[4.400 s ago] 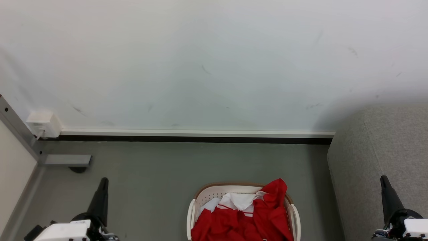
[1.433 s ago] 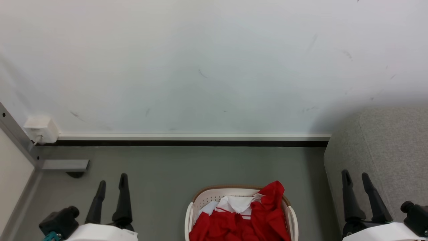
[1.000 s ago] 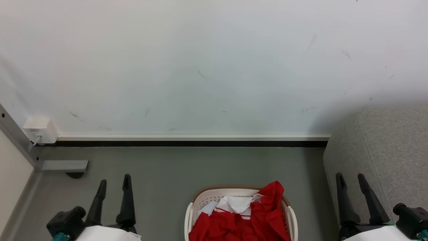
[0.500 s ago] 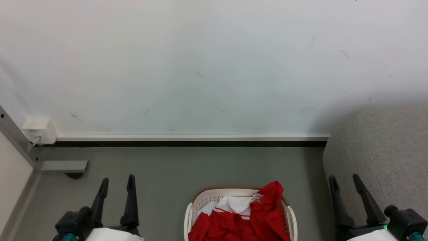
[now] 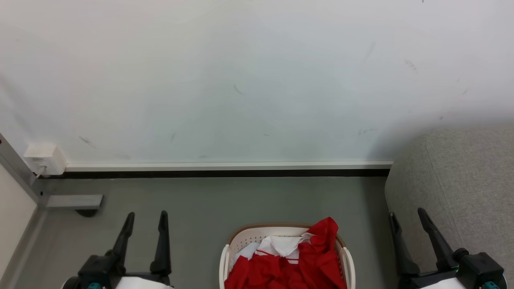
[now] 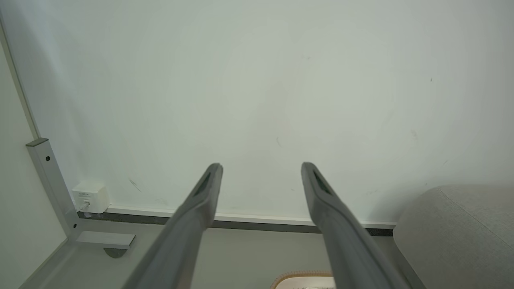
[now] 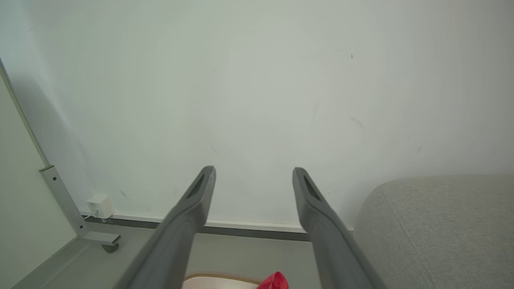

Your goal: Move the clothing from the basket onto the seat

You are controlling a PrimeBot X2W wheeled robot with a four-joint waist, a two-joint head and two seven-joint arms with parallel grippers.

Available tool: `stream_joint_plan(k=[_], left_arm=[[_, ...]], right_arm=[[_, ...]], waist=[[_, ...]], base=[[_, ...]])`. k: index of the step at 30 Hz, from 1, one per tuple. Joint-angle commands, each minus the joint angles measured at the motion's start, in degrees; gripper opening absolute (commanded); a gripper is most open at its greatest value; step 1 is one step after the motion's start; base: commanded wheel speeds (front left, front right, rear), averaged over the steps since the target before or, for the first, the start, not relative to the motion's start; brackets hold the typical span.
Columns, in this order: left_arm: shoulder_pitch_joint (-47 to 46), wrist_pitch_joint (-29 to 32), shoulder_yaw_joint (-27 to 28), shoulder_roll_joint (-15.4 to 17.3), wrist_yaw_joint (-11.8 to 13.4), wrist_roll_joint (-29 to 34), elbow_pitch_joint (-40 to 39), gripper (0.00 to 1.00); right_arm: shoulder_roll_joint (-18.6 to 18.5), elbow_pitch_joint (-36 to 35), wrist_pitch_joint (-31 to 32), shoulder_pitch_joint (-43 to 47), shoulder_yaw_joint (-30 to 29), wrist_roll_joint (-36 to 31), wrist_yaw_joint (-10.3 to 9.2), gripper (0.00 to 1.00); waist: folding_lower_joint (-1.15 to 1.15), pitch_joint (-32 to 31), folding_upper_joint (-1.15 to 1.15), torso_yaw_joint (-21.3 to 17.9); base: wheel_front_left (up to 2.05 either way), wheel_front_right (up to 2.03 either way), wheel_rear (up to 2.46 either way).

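Observation:
Red clothing [image 5: 297, 263] with white lining is heaped in the white basket [image 5: 243, 237] with its brown rim, on the floor at the bottom middle of the head view. A red tip of the clothing [image 7: 275, 281] peeks over the basket's rim [image 7: 221, 277] in the right wrist view. The light-grey seat [image 5: 461, 180] stands to the right of the basket. My left gripper [image 5: 146, 216] is open at the lower left, left of the basket and apart from it. At the lower right my right gripper [image 5: 406, 216] is open too, between basket and seat, holding nothing.
A pale wall [image 5: 241, 80] with a white baseboard rises behind the grey floor [image 5: 225, 200]. A white socket box [image 5: 42, 157] sits at the wall's left foot, beside a grey metal frame leg with a caster [image 5: 74, 202]. The seat's rounded end [image 6: 453, 233] lies near the right arm.
Both grippers have turned from edge-on to showing two spread fingers and drifted inward, the left rightward, the right leftward. The camera has shifted slightly. Basket and clothing lie still.

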Motion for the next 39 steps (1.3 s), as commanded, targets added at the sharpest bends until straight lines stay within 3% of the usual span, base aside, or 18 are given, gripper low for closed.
stream_joint_plan(k=[1, 9, 39], left_arm=[[0.6, -0.4, 0.0, 0.5, 0.1, 1.4, -0.3, 1.00], [0.7, -1.1, -0.3, 0.5, 0.2, 3.7, -0.6, 1.00], [-0.3, -1.0, -0.3, 0.4, -0.1, 2.3, -0.2, 1.00]], right_arm=[[0.0, -0.4, -0.4, 0.3, 0.2, -1.3, -0.11, 1.00], [0.3, -0.6, -1.2, 0.5, 0.7, -3.2, -0.12, 1.00], [0.9, -0.8, -1.0, -1.2, -0.5, -2.3, -0.12, 1.00]], waist=[[0.00, 0.0, 0.00, 0.0], [0.00, -0.2, 0.00, -0.2], [0.00, 1.1, 0.00, -2.3]], base=[[0.00, 0.00, 0.00], [0.00, 0.00, 0.00], [0.00, 0.00, 0.00]])
